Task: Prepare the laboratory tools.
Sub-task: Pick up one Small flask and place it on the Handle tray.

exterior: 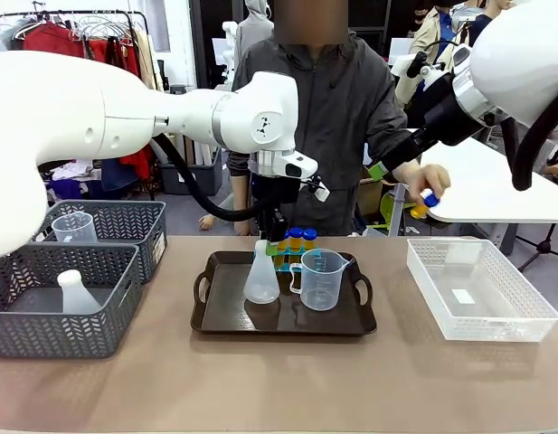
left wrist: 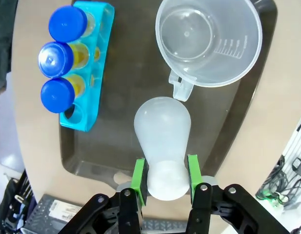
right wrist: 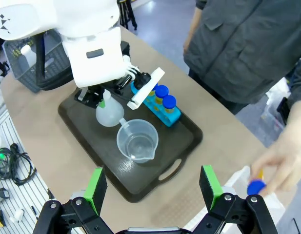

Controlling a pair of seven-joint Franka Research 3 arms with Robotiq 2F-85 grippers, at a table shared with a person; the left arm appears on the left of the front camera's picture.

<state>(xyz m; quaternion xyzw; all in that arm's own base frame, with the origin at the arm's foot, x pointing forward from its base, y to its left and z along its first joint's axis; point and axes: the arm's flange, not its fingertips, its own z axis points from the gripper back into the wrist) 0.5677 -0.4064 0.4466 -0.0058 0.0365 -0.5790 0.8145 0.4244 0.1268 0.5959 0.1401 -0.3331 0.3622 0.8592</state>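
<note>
Here, left gripper [left wrist: 165, 174] clamped on translucent white conical flask [left wrist: 163, 141] over dark handled tray [left wrist: 135, 92]; right gripper [right wrist: 153, 188] spread wide, empty.

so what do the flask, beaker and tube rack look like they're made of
Flask: probably plastic, frosted translucent white with a matte, cloudy wall.
Beaker: clear plastic by the look; the tray shows through it, and it has printed scale marks and a moulded handle.
Tube rack: opaque turquoise-blue plastic, smooth and slightly glossy, with rounded moulded edges.
</note>
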